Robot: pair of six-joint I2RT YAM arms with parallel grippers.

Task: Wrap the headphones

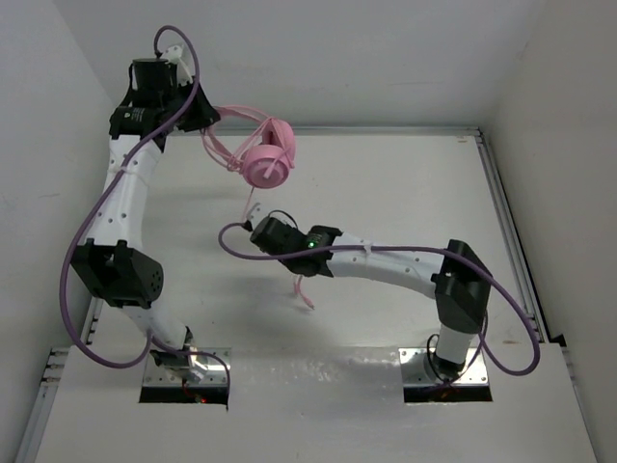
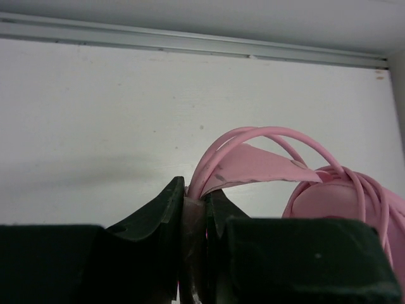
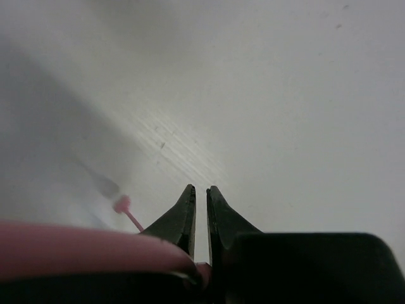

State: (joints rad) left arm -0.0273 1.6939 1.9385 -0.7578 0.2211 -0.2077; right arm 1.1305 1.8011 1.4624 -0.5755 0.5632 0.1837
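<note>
The pink headphones hang in the air at the back left, earcups together. My left gripper is shut on their thin headband, which shows pinched between the jaws in the left wrist view, with an earcup to the right. The thin pink cord drops from the earcups to my right gripper, mid-table. In the right wrist view the right gripper is shut on the cord deep between the jaws. The cord's loose end trails below the right arm, and its tip shows left of the jaws.
White walls close in the table on the left, back and right. A metal rail runs along the far edge and another along the right side. Purple arm cables loop beside the left arm.
</note>
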